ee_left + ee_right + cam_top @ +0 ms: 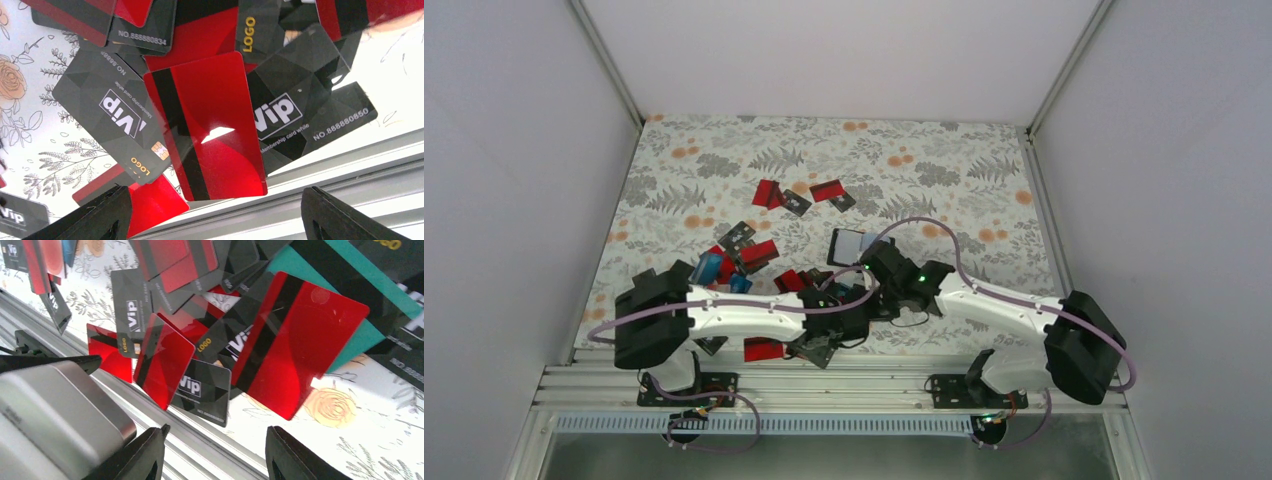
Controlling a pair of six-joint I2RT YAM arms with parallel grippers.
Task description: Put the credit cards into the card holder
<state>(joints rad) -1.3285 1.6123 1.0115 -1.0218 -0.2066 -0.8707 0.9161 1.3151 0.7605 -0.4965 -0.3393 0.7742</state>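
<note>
Credit cards (759, 252) lie scattered on the floral cloth: red, black "Vip" and teal ones. My left gripper (215, 220) hangs open and wide over the near edge of the pile, with nothing between its fingers. A red card with a black stripe (210, 125) lies just ahead of them, overlapping black Vip cards (117, 112). My right gripper (216, 440) is open too and holds nothing. Ahead of it lie a red striped card (300, 340), a black Vip card (202, 390) and a teal card (367, 335). A dark rectangle with a pale face (848, 245) may be the card holder; it is too small to tell.
The aluminium rail (350, 165) along the table's near edge runs right under both grippers. A grey rounded casing (55, 410) sits close beside the right gripper's left finger. The two arms meet near the table's front middle (854, 305). More cards (799, 197) lie farther back.
</note>
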